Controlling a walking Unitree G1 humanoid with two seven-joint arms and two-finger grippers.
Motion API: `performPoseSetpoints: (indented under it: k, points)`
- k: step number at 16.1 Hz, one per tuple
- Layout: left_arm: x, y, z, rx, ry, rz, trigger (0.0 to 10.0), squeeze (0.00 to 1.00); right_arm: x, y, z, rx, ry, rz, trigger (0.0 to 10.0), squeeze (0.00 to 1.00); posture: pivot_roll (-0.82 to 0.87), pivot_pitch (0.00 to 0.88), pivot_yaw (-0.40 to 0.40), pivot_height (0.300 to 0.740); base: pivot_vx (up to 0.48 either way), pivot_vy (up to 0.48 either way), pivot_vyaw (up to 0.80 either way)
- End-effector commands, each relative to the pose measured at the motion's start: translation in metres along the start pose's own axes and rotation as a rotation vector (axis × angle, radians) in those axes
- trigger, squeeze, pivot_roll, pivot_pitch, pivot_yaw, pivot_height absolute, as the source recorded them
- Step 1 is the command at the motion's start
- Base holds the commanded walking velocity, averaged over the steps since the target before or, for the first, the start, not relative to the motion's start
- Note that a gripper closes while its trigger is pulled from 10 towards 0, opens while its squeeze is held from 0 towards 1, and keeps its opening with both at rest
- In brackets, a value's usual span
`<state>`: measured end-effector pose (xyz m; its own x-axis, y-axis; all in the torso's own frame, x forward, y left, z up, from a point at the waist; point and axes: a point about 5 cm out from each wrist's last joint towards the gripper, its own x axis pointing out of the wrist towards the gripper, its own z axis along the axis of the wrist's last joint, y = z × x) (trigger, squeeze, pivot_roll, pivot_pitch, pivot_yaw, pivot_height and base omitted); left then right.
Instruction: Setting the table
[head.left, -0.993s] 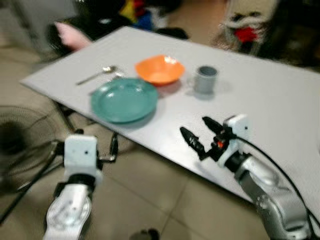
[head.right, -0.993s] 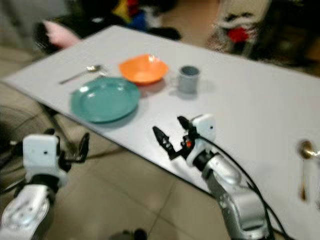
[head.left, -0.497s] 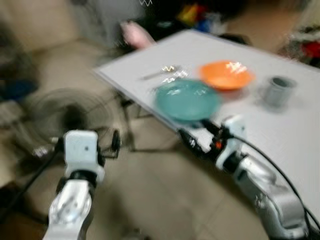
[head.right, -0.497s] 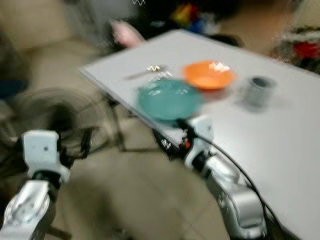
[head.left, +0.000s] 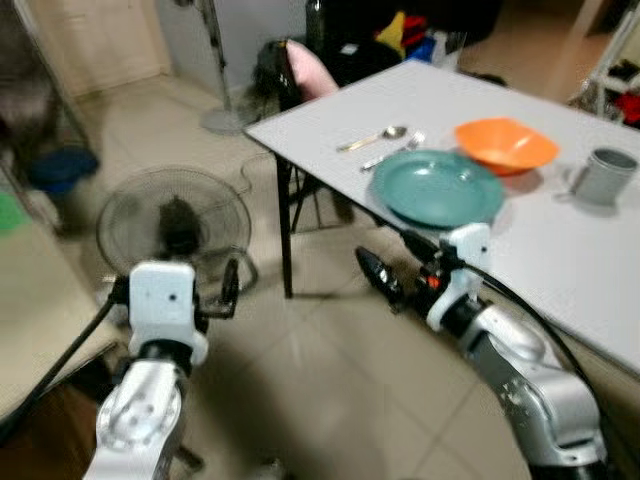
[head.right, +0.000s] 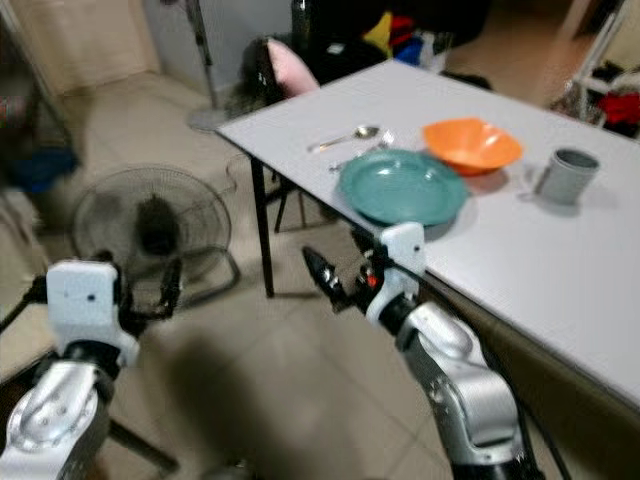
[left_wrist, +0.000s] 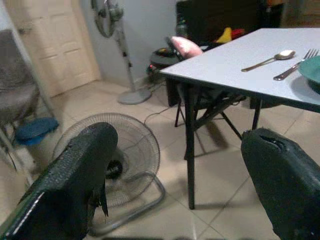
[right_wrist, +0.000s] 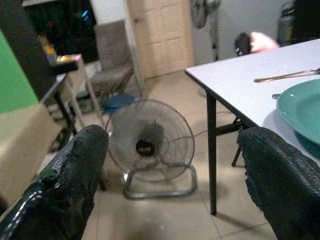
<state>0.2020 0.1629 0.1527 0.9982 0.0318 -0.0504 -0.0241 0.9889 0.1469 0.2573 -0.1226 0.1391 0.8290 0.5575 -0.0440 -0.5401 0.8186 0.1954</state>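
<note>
Grippers, left (head.left: 228, 290) and right (head.left: 392, 268), hung released and empty at lower frame; judged best practice was turning left, away from the white rectangular table (head.left: 560, 250) and the round teal plate (head.left: 437, 187).

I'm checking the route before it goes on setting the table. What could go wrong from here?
The teal plate sits close to the table edge nearest the open right gripper; a careless swing could knock it off. The floor fan and its cable lie on the tiles beside the table, a likely trip hazard if the robot steps that way.

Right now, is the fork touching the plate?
Cannot tell. In the left eye view the fork reaches the plate rim, too small to show contact or gap.
</note>
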Motion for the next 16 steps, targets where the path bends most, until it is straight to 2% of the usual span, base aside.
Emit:
performPoseSetpoints:
  k: [1, 3, 5, 13, 14, 16]
  points:
    - [0.0, 0.004, 0.001, 0.013, -0.003, 0.013, 10.0, 0.0, 0.003, 0.002, 0.002, -0.009, -0.004, 0.005, 10.0, 1.0, -0.03, 0.01, 0.014, 0.74, 0.0, 0.322, 0.0]
    - [-0.001, 0.004, 0.001, 0.015, -0.005, 0.014, 10.0, 0.0, 0.006, 0.006, 0.002, -0.013, 0.001, 0.033, 10.0, 1.0, -0.03, 0.005, 0.013, 0.74, 0.0, 0.319, 0.0]
    - [-0.001, 0.005, 0.002, 0.019, -0.005, 0.014, 10.0, 0.0, 0.008, 0.011, 0.001, -0.021, 0.011, 0.089, 10.0, 1.0, -0.02, 0.002, 0.011, 0.74, 0.0, 0.321, 0.8]
    - [-0.004, 0.004, 0.003, 0.022, -0.005, 0.028, 10.0, 0.0, 0.012, 0.014, 0.001, -0.032, 0.03, 0.176, 10.0, 1.0, -0.01, 0.015, 0.0, 0.74, 0.0, 0.317, 0.8]
    - [-0.004, 0.004, 0.004, 0.078, -0.006, 0.026, 10.0, 0.0, 0.012, 0.014, 0.0, -0.03, 0.033, 0.185, 10.0, 1.0, 0.0, 0.017, -0.003, 0.74, 0.0, -0.48, 0.8]
    - [-0.004, 0.004, 0.005, 0.087, -0.013, 0.033, 10.0, 0.0, 0.012, 0.013, 0.0, -0.029, 0.033, 0.187, 10.0, 1.0, 0.0, 0.018, -0.004, 0.74, 0.0, -0.48, 0.8]
